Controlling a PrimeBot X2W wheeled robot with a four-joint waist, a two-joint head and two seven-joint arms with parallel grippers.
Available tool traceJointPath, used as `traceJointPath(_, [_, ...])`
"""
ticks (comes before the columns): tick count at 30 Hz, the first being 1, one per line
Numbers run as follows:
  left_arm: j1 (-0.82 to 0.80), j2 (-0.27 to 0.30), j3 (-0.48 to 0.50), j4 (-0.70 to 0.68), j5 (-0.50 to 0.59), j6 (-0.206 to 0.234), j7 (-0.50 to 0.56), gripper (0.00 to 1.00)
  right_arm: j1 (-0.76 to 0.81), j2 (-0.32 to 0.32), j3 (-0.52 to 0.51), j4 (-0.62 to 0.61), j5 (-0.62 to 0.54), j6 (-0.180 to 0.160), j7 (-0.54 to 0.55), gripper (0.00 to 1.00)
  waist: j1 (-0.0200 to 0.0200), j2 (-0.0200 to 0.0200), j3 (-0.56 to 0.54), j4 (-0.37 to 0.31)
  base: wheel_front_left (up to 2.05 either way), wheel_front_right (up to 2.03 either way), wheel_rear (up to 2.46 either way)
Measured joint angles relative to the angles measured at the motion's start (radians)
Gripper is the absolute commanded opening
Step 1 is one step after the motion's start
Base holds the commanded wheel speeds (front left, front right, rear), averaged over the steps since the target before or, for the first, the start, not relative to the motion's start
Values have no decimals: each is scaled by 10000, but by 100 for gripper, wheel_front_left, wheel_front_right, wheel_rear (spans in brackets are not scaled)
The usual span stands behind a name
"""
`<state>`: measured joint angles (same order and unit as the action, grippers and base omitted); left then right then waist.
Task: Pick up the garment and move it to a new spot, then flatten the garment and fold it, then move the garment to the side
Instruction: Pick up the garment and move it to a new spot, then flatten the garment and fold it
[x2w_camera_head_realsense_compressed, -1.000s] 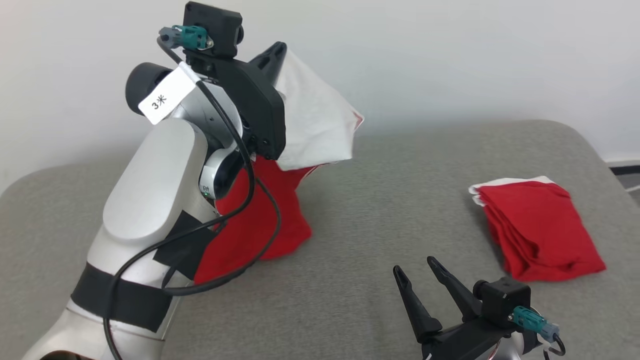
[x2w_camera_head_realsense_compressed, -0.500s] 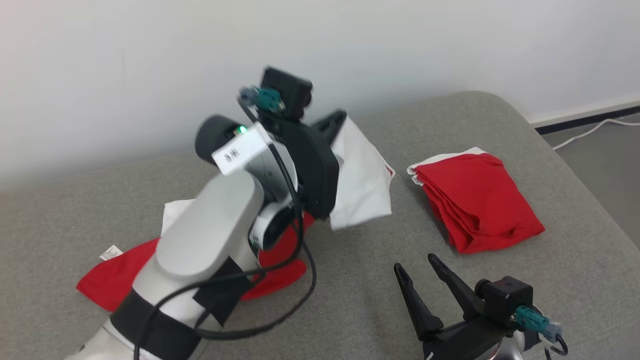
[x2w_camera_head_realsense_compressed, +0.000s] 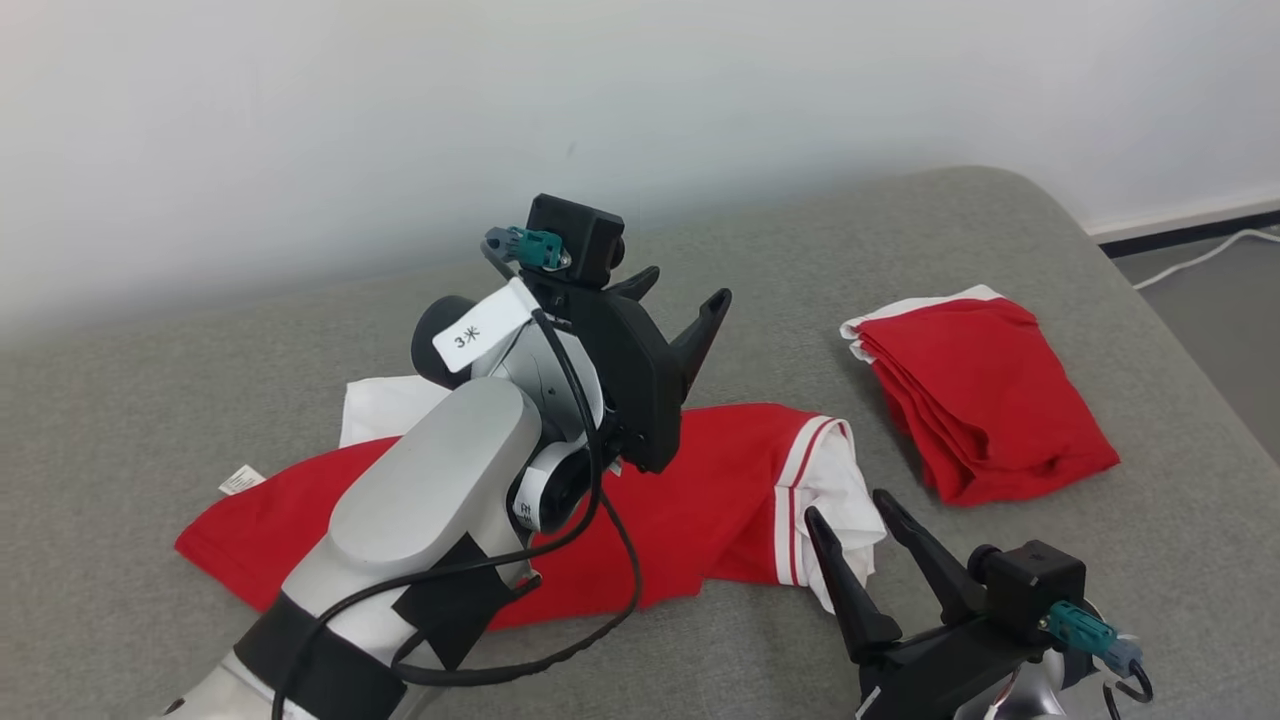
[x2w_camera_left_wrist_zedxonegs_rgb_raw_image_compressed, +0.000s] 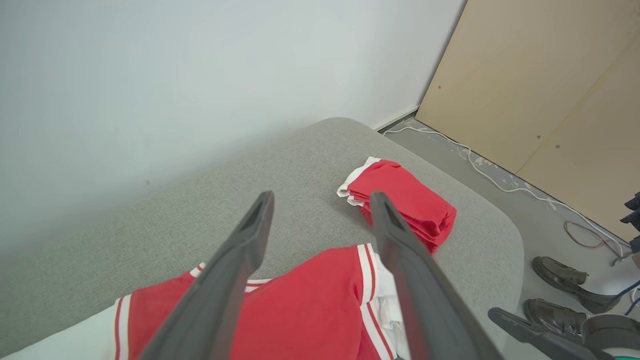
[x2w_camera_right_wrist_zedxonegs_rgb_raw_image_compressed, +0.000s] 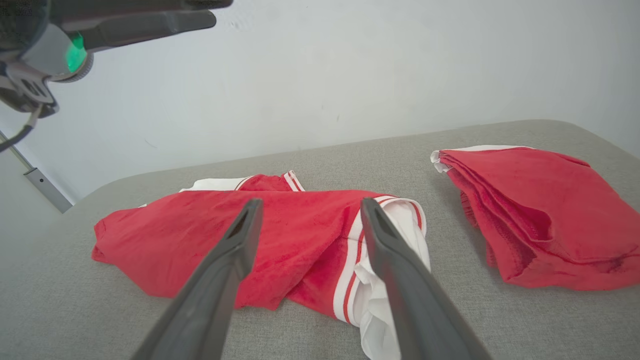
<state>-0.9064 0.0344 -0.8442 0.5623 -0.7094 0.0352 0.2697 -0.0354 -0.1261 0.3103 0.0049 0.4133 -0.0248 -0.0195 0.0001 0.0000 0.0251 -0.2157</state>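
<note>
Red cloth with white trim marks the garment (x2w_camera_head_realsense_compressed: 700, 500) in the head view. It lies loose and rumpled across the middle of the grey bench (x2w_camera_head_realsense_compressed: 150, 400), one white-banded end bunched up near the right claw (x2w_camera_head_realsense_compressed: 846, 506). The left claw (x2w_camera_head_realsense_compressed: 686, 285) hangs above the garment's middle with its fingers spread and nothing between them. The right claw is likewise wide open and empty. Judging by this, the garment is set down at its spot, while flattening, folding and shifting aside are not yet done. A folded red pile (x2w_camera_head_realsense_compressed: 990, 400) sits apart on the robot's right, taking up room where a finished fold might go. The left forearm covers part of the cloth.

From the left wrist view, the left claw (x2w_camera_left_wrist_zedxonegs_rgb_raw_image_compressed: 321, 196) gapes over the garment (x2w_camera_left_wrist_zedxonegs_rgb_raw_image_compressed: 310, 310), gripping nothing. Beyond its tips lies the folded pile (x2w_camera_left_wrist_zedxonegs_rgb_raw_image_compressed: 410, 200). Past the bench edge are a white cable (x2w_camera_left_wrist_zedxonegs_rgb_raw_image_compressed: 500, 182) on the floor, a pair of dark shoes (x2w_camera_left_wrist_zedxonegs_rgb_raw_image_compressed: 565, 280) and a pale wooden panel (x2w_camera_left_wrist_zedxonegs_rgb_raw_image_compressed: 550, 100).

From the right wrist view, the right claw (x2w_camera_right_wrist_zedxonegs_rgb_raw_image_compressed: 311, 202) is spread and empty, pointing at the garment (x2w_camera_right_wrist_zedxonegs_rgb_raw_image_compressed: 225, 230) where the white end is creased and doubled under. That crumpled end, I judge, needs pulling out first. The folded pile (x2w_camera_right_wrist_zedxonegs_rgb_raw_image_compressed: 540, 215) lies near it, not touching.
</note>
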Motion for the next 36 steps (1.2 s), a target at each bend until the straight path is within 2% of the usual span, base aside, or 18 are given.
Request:
traceJointPath(11, [87,113,688,176,-115,146,-1216,100,75,-86,-313,205,2,-102,-265,100,-1,0,-224,966,0,0,0])
traceJointPath(18, [1228,1517,991,-800,232,489,-2203,100,470,-163,-529,234,13,-205,-431,100,0,0,-558,1554,0,0,0])
traceJointPath(26, [3335,2769,1423,-2253,596,794,-3160,100,723,-196,-571,167,15,-299,-485,100,-2,0,-959,2110,0,0,0])
traceJointPath(32, [4772,3404,1779,-2236,481,813,-3244,100,841,-215,-439,13,12,-322,-495,100,-2,0,-1076,2309,0,0,0])
traceJointPath(36, [5097,3661,1845,-1801,479,878,-3229,100,815,-221,-295,-69,0,-297,-408,100,-2,0,-973,2209,0,0,0])
